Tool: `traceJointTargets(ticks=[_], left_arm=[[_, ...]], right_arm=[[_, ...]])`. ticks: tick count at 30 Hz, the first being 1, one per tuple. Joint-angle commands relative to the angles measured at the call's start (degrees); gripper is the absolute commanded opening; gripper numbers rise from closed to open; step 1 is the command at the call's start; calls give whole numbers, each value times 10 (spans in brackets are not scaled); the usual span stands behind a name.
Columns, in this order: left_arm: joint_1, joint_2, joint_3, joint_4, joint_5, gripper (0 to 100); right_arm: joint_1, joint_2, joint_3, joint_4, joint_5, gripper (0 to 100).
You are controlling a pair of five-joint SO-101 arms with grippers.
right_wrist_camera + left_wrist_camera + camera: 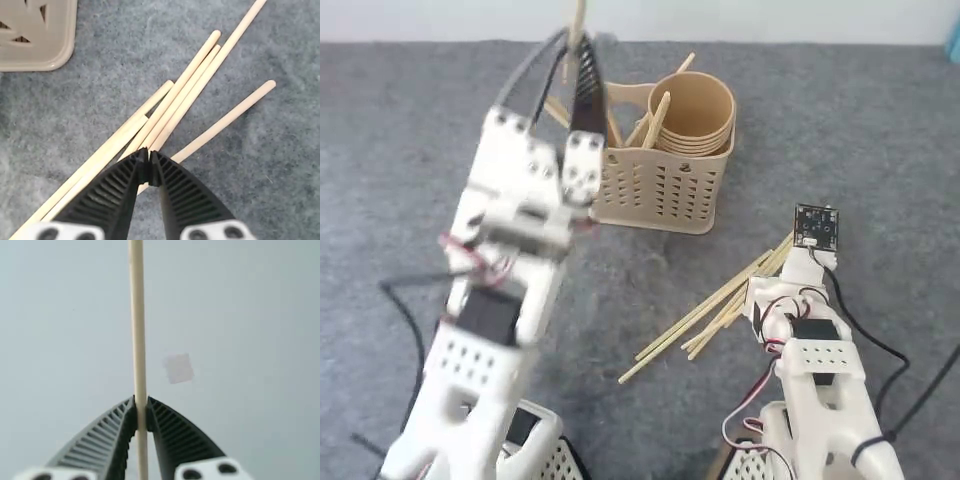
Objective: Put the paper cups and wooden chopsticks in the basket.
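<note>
My left gripper (141, 412) is raised above the basket's left side and is shut on one wooden chopstick (136, 315) that points straight up. In the high view that chopstick (578, 20) sticks out past the gripper (576, 48). The beige basket (660, 190) holds a stack of paper cups (692, 112) and a few chopsticks (655, 118). Several loose chopsticks (715, 305) lie fanned on the grey cloth in front of the basket. My right gripper (149, 161) is low over the right-hand part of those chopsticks (192, 82), shut, with nothing visibly between its tips.
A corner of the basket (47, 57) lies close to the right gripper's pile. Grey cloth (390, 160) covers the whole table. The right arm's body (820, 370) stands at the front right, and black cables (410, 330) trail at the front left.
</note>
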Motion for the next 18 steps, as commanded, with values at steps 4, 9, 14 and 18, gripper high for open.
traceJointTargets(ticks=[4, 9, 14, 18], left_arm=[[-2, 129, -84, -17, -2, 13], [-2, 202, -85, -19, -2, 16], [-5, 233, -88, -17, -1, 97], [-19, 234, -90, 13, -3, 161]], right_arm=[[7, -17, -5, -11, 8, 16], [7, -17, -6, -12, 8, 16], [7, -17, -8, -12, 8, 16], [7, -16, -10, -12, 8, 16]])
